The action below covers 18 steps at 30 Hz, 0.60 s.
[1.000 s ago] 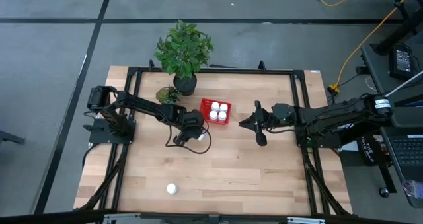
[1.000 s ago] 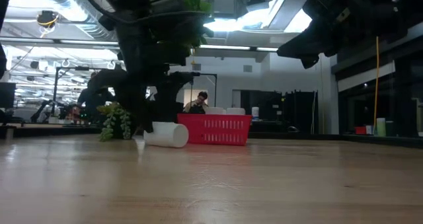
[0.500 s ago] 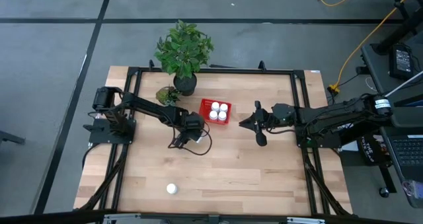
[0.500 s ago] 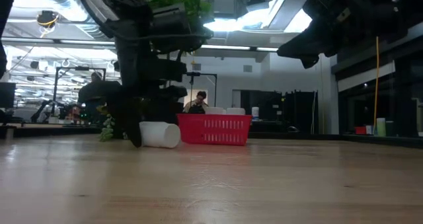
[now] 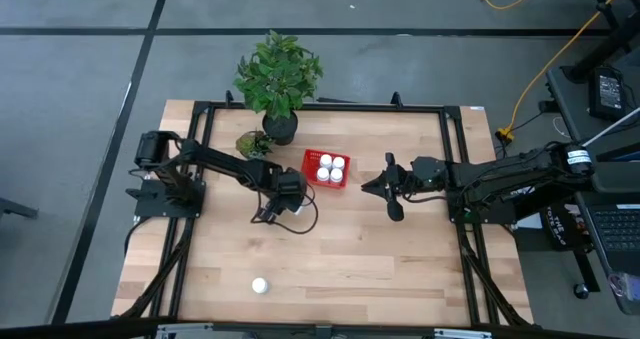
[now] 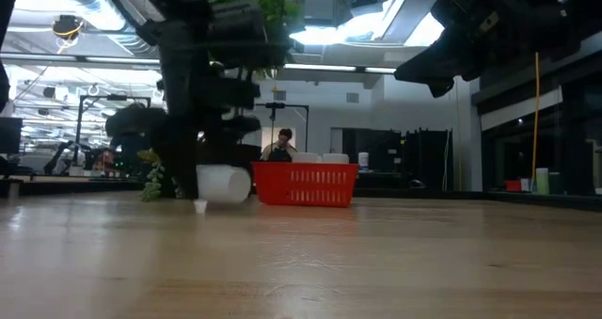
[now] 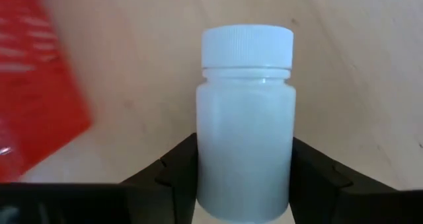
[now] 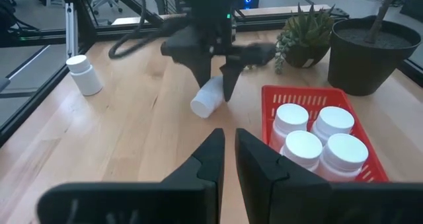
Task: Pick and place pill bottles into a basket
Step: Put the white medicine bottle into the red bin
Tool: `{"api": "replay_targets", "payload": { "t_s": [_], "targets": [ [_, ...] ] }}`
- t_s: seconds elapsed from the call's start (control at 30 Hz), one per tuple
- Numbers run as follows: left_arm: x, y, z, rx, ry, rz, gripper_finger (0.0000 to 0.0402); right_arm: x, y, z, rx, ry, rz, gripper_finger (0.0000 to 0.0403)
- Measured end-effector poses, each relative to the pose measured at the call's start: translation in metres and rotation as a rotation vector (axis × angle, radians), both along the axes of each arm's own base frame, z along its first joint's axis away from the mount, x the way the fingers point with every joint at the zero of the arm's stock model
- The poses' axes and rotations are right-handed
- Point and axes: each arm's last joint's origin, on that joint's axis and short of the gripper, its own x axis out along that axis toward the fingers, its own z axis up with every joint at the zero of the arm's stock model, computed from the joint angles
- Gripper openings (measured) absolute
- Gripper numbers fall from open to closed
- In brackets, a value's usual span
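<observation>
My left gripper (image 5: 281,201) is shut on a white pill bottle (image 7: 246,118) just in front of the red basket (image 5: 309,169). The bottle also shows in the low view (image 6: 223,183) and the right wrist view (image 8: 207,98). The basket (image 8: 310,92) holds several white-capped bottles (image 8: 304,145) standing upright. One more bottle (image 5: 260,285) stands on its base near the table's front edge. My right gripper (image 5: 385,189) hovers to the right of the basket, shut and empty. My left gripper pinches the bottle's white body (image 7: 205,178) between its two fingers, on the half away from the cap. The fingers (image 8: 228,85) come from above, pointing down, and lie across the bottle. The bottle lies on its side, a little clear of the table.
A black plant pot (image 5: 279,127) with a leafy plant and a small succulent (image 5: 253,142) stand right behind the basket's left side. A black metal frame (image 5: 450,159) runs along the table's sides. Bare wood lies in front of both grippers.
My left gripper has shifted slightly toward the table's left with the bottle. The bottle, which lay on the table a second ago, has come up a little and now hangs just clear of the wood, still on its side.
</observation>
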Motion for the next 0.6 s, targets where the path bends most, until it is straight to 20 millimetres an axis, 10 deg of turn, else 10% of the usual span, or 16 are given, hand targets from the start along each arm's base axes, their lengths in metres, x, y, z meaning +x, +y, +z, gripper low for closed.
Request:
{"api": "replay_targets", "payload": {
  "t_s": [0.6],
  "targets": [
    [-0.037,0.006,0.09,-0.202,-0.486,0.152,0.0168,0.0,0.0,0.0,-0.048,-0.002,0.015,0.0042]
  ]
}}
